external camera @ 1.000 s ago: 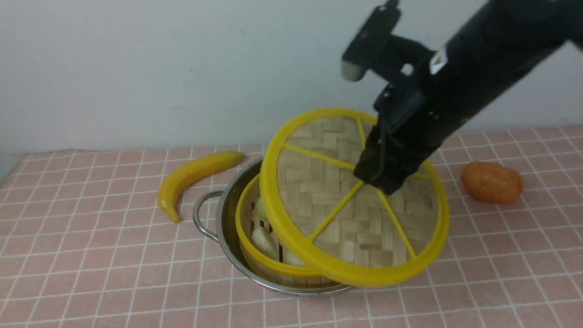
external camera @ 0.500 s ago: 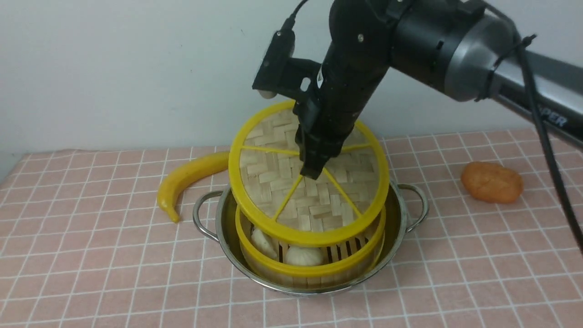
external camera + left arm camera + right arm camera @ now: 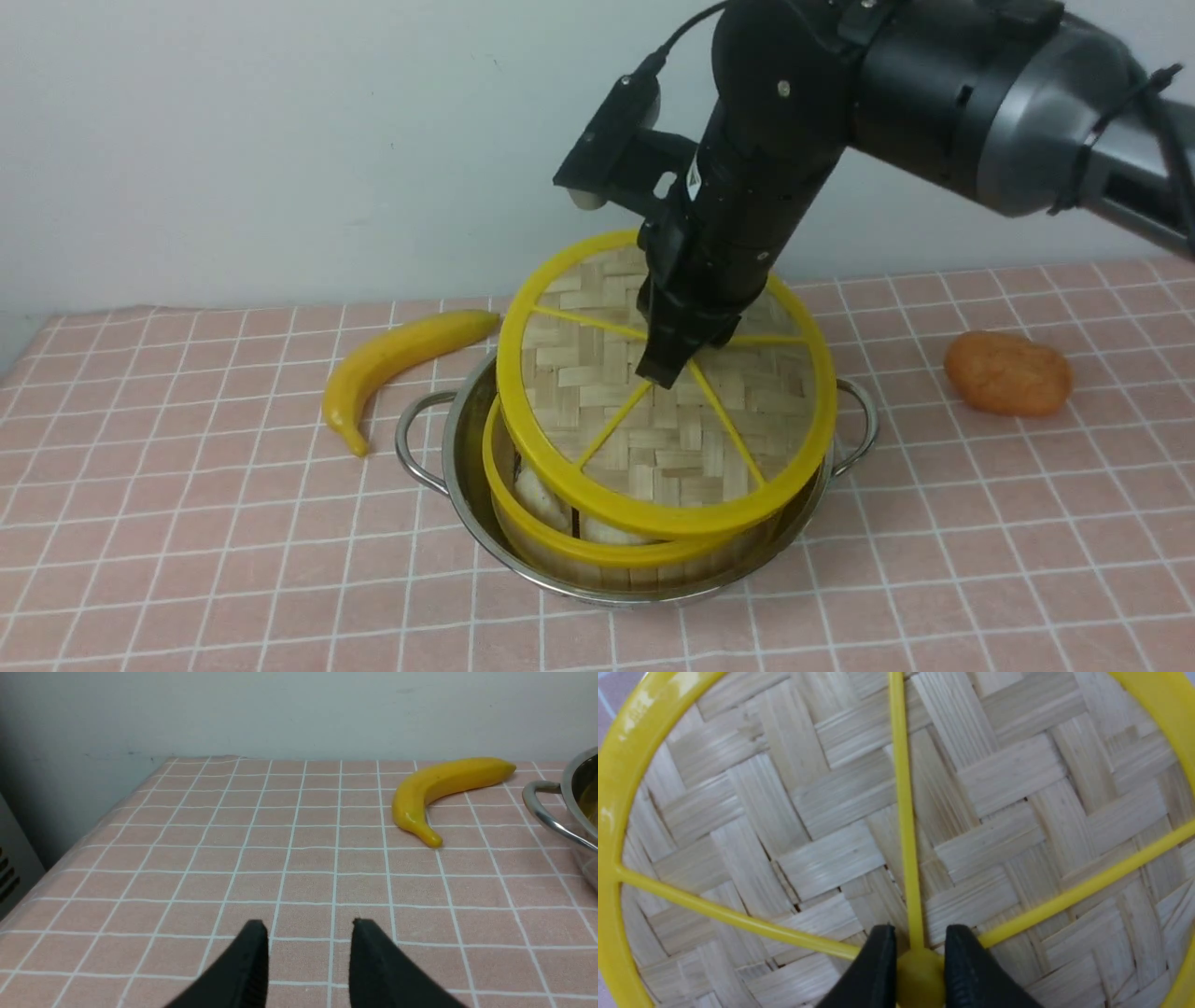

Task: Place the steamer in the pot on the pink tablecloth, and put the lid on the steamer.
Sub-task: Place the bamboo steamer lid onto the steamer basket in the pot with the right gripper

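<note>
The right gripper [image 3: 915, 940] is clamped on the small yellow centre knob of the flat woven-bamboo lid with a thick yellow rim [image 3: 597, 383]. The lid hangs tilted, with its far edge raised and its near edge down by the front rim of the round bamboo steamer with yellow rims [image 3: 551, 541]. The steamer sits inside the wide shiny steel pot [image 3: 464, 439] on the pink grid-lined tablecloth [image 3: 187, 523]. The lid's centre lies slightly right of the steamer's, leaving a crescent of pale buns uncovered on the left, so seating it likely needs a leftward nudge and levelling. The left gripper [image 3: 308, 933] hovers with its jaws apart, well away on the side of the yellow banana [image 3: 444, 784]. A second ago the lid hung further right, partly past the pot — now it is over the steamer.
</note>
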